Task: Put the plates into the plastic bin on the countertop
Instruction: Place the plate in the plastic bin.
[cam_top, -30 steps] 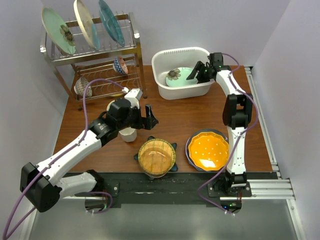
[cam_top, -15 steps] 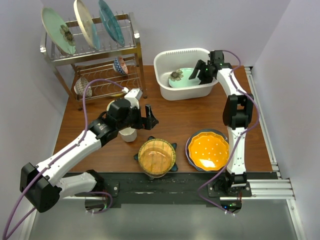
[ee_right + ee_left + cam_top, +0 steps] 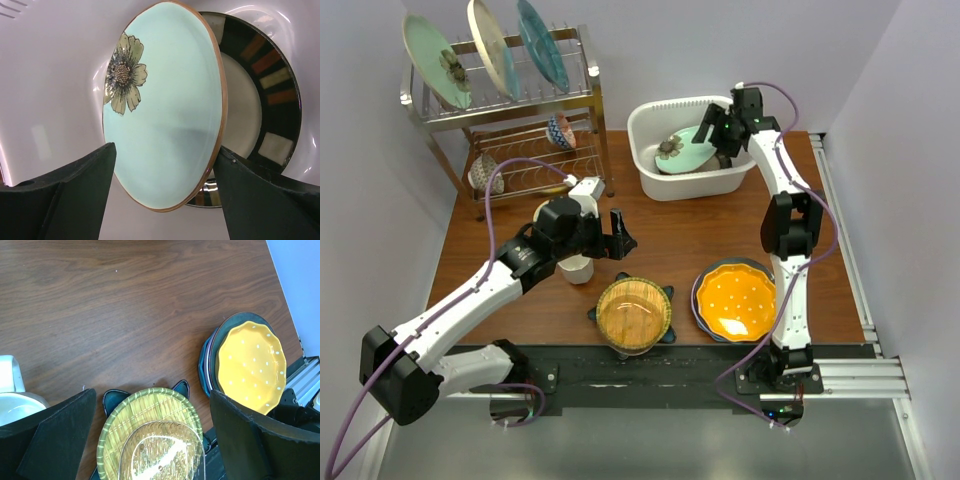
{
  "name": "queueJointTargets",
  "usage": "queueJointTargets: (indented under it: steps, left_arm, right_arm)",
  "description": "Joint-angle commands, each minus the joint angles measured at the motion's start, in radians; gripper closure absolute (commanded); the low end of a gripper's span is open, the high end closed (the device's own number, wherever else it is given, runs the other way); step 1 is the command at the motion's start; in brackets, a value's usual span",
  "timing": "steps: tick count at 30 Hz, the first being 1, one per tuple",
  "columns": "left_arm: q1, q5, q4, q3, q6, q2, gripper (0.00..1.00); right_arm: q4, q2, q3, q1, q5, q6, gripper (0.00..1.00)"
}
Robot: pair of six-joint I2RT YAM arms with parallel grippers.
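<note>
Plates go in the white bin point(image 3: 685, 183) at the back of the countertop point(image 3: 680, 235), and my right gripper point(image 3: 717, 128) is just above it. My two fingers point(image 3: 65, 200) there stand wide apart and pinch nothing. The mint plate point(image 3: 165, 110) with the flower is inside the bin, but it is tipped up, leaning over the striped plate point(image 3: 270, 100) under it. I think the job now is to let go cleanly. To do that well, I should lift straight up and go slowly, so my fingers do not bump the mint plate's rim and knock it. It may slide down flat by itself. My left gripper point(image 3: 620, 238) is wide open too, holding nothing, near the amber plate point(image 3: 633, 312). The orange plate point(image 3: 737, 300) sits by the front edge.
</note>
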Motion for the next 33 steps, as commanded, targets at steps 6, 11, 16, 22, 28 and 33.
queueJointTargets:
  steps: [6,11,16,22,28,33]
  left_arm:
    - [0.008,0.021,0.038,0.010,-0.008,-0.023,0.00]
    - [0.008,0.027,0.033,0.011,-0.008,-0.029,0.00]
    - [0.008,0.021,0.030,0.007,-0.008,-0.038,0.00]
    - [0.008,0.036,0.051,-0.007,-0.014,-0.035,0.00]
    - [0.008,0.042,0.057,-0.023,-0.019,-0.034,0.00]
    - [0.008,0.048,0.057,-0.024,-0.016,-0.025,0.00]
  right_arm:
    - [-0.083,-0.100,0.035,0.011,0.098,-0.048,0.20]
    - [-0.097,-0.117,-0.040,0.011,0.127,-0.056,0.20]
    - [-0.157,-0.118,-0.017,0.010,0.175,-0.088,0.19]
    - [-0.035,-0.227,-0.125,0.011,0.114,-0.096,0.19]
    - [0.102,-0.352,-0.239,0.010,0.032,-0.053,0.19]
    - [0.156,-0.502,-0.342,0.011,0.008,-0.016,0.19]
